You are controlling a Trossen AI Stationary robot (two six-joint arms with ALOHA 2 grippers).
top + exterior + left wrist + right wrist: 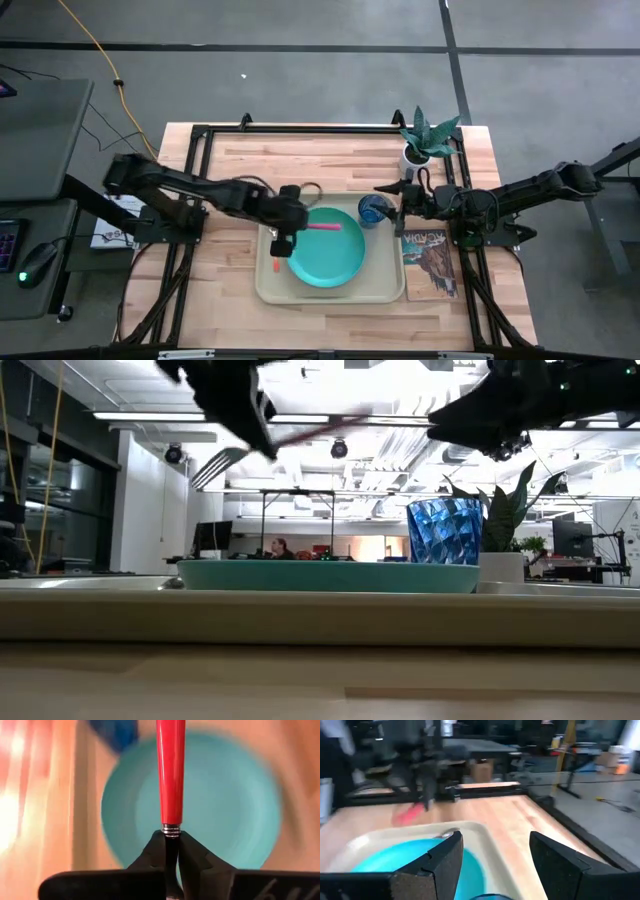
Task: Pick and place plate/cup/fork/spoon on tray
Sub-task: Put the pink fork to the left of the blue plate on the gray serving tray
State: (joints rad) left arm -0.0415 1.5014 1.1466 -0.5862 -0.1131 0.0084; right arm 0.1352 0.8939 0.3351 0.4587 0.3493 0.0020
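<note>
The beige tray [385, 290] holds the turquoise plate [330, 262], the dark-blue cup [373, 210] at its far right corner, and the orange-handled spoon [277, 266] at its left side. My left gripper [296, 224] is shut on the fork [326, 226], whose red-pink handle reaches out over the plate [225, 805]. In the low view the fork's tines [220, 464] show above the plate [330, 574]. My right gripper [396, 192] is open and empty, just right of and above the cup [445, 530]; its own view [495, 865] looks over the plate [395, 862]. My left gripper pinches the fork between its two fingers at the metal neck [171, 831], just below the handle's end. The handle [171, 770] runs forward from the fingertips and the tines stick out behind. The fork is lifted clear above the plate, tilted, tines lower than handle.
A white pot with a green plant [425, 140] stands behind the right gripper. A book [430, 262] lies right of the tray. Black frame rails [300, 128] run along the table's far side and down both sides.
</note>
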